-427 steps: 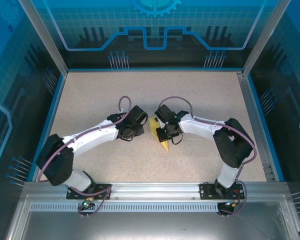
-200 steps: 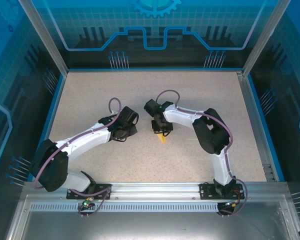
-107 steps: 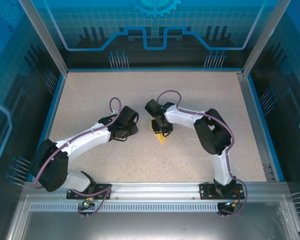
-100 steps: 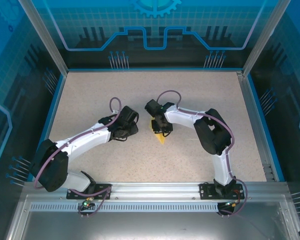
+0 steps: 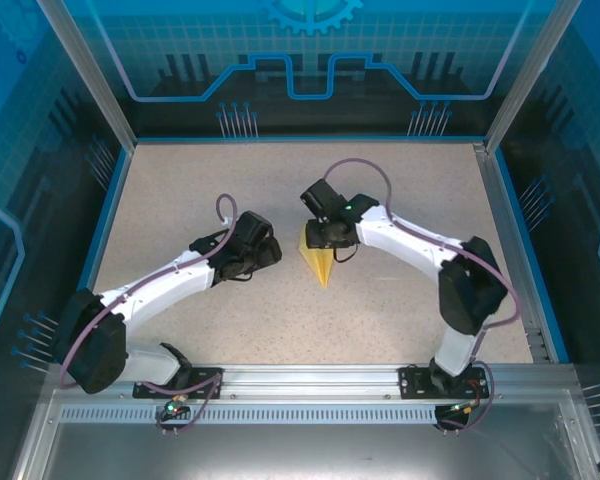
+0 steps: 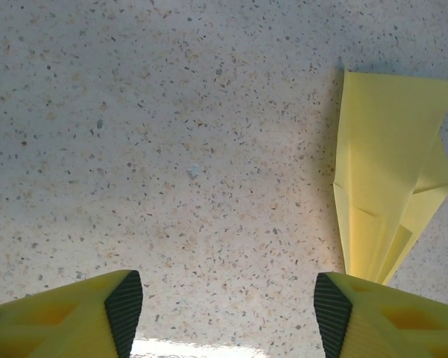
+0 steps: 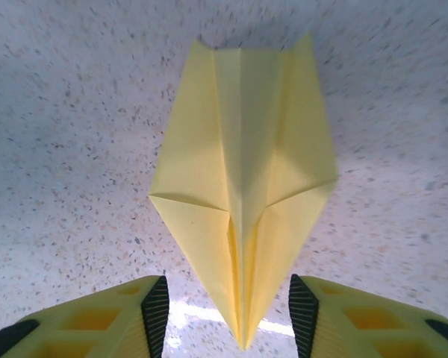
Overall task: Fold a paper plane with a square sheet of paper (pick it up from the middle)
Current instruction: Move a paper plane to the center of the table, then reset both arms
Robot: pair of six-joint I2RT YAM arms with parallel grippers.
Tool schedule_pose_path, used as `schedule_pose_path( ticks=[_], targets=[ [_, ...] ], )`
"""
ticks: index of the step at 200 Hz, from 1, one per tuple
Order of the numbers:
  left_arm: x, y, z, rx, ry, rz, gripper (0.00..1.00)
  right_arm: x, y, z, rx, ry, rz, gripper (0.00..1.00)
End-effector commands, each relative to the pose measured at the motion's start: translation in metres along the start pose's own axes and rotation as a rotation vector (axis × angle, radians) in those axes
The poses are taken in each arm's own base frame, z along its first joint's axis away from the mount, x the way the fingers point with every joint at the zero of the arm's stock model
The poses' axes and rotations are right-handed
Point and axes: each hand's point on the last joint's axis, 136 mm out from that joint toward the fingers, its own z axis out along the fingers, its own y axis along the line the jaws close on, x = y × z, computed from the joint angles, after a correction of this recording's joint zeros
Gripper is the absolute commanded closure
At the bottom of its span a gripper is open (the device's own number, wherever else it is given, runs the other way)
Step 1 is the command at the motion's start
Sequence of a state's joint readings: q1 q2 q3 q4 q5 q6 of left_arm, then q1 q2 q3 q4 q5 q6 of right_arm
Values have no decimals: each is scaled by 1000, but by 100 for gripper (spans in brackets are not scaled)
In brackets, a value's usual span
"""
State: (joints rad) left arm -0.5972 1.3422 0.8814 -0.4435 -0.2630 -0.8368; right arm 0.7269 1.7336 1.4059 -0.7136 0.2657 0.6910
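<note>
Speckled table (image 5: 230,180), blue walls (image 5: 310,60), flat paper plane (image 7: 243,186), left claw (image 6: 228,309) and right claw (image 7: 228,307) apart

Hidden bits all around the paper plane (image 5: 321,262)!
At the left wrist, the plane's nose runs behind the left gripper (image 6: 228,313), vanishing at its right-hand finger (image 6: 373,317), yellow on yellow, so the tip can't be made out; both fingers are chopped by the bottom edge. At the right wrist, the right gripper (image 7: 224,317) flanks the plane's nose, its fingers cut off the same way, and the table (image 7: 75,112) beyond the plane's tail is soft with blur. From above, the tail sits under the right gripper's black body, creases too small to read, fingertips buried beneath the wrists.
</note>
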Motion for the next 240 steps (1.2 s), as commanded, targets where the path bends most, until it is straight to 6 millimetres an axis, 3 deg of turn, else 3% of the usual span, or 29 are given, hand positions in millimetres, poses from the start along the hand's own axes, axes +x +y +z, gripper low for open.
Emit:
schedule_pose_path(
  ticks=[1, 28, 48, 65, 82, 94, 114, 140, 166, 186, 210, 228, 240],
  targets=[
    [-9, 2, -7, 10, -46, 15, 31, -12, -19, -38, 63, -139, -36, 47],
    [-16, 2, -13, 7, -83, 31, 24, -25, -48, -84, 134, -335, -61, 38],
    [-22, 5, -18, -3, -116, 44, 13, -28, -82, -112, 235, -457, -63, 28],
    [-28, 9, -22, -23, -147, 60, 2, -28, -121, -130, 357, -531, -23, 15],
    [-36, 13, -29, -49, -189, 85, 1, -22, -167, -139, 477, -549, 59, 3],
    [-43, 18, -34, -78, -227, 103, 1, -20, -193, -130, 512, -540, 77, 2],
    [-57, 32, -41, -172, -303, 137, 1, -14, -221, -98, 503, -484, 36, 1],
    [-75, 46, -44, -281, -379, 219, 1, -7, -244, -54, 438, -471, 14, 1],
    [-91, 62, -46, -327, -416, 221, 2, -6, -254, -25, 361, -499, -21, 1],
    [-104, 90, -41, -337, -436, 124, 1, -10, -258, -2, 338, -488, -59, 2],
    [-116, 130, -36, -423, -412, 44, 1, -28, -242, -1, 251, -587, -124, 1],
    [-125, 148, -34, -446, -437, 31, 2, -38, -247, 6, 253, -604, -121, 1],
    [-129, 156, -32, -443, -456, 23, 2, -43, -240, 11, 200, -631, -130, 2]
  ],
)
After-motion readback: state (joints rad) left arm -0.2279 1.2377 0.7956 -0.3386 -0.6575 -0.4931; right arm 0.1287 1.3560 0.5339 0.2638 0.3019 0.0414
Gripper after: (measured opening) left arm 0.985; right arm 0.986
